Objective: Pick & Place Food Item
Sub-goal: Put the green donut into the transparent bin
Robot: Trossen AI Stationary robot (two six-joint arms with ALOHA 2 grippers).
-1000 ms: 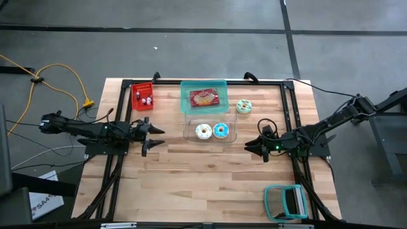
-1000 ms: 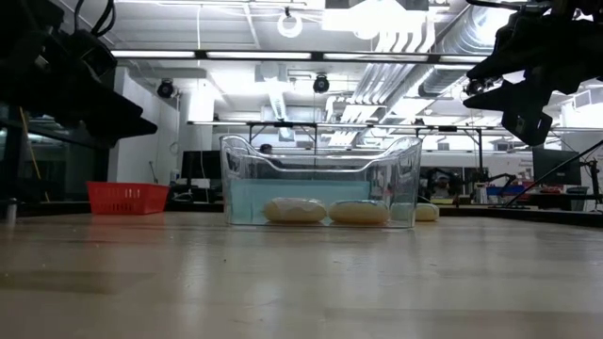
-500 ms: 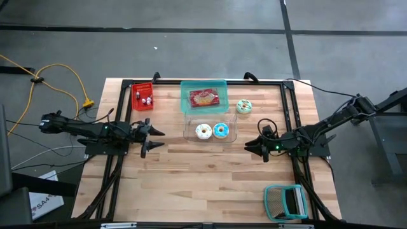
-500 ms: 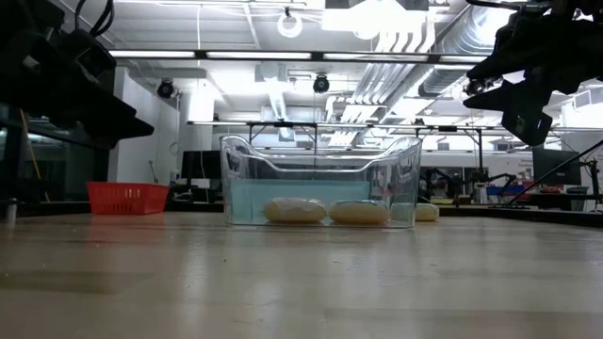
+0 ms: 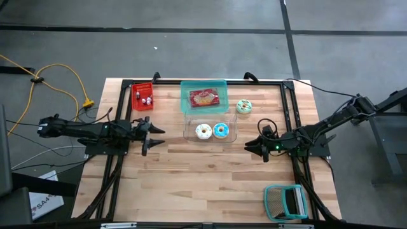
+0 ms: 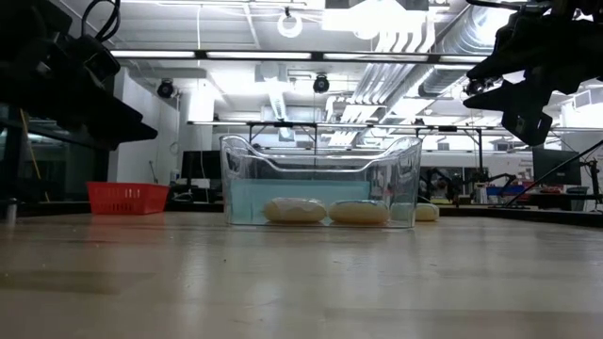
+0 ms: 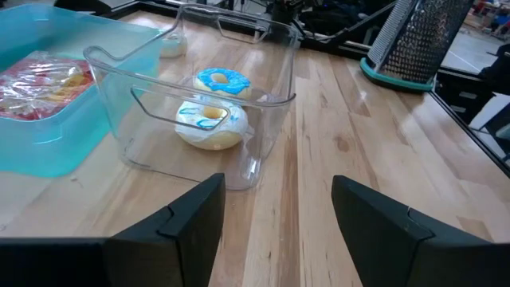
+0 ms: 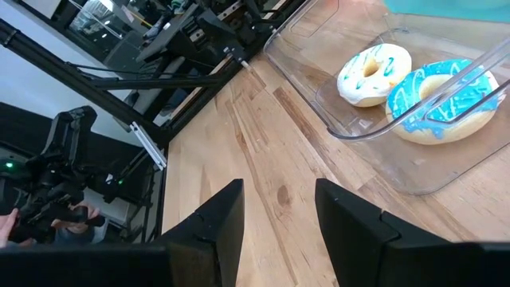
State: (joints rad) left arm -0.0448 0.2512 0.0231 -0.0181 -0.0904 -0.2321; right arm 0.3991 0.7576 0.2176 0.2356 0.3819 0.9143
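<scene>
A grey concrete floor (image 5: 191, 51) with dark seams surrounds the wooden surface (image 5: 210, 178); a yellow cable (image 5: 60, 73) lies on it. Bright ceiling lights (image 6: 367, 19) and exposed ducts (image 6: 415, 47) hang overhead.

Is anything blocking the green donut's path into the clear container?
Only the clear container's own wall. The green donut lies on bare wood just beyond its far right corner. Right gripper open, empty, waits by the container's right.
</scene>
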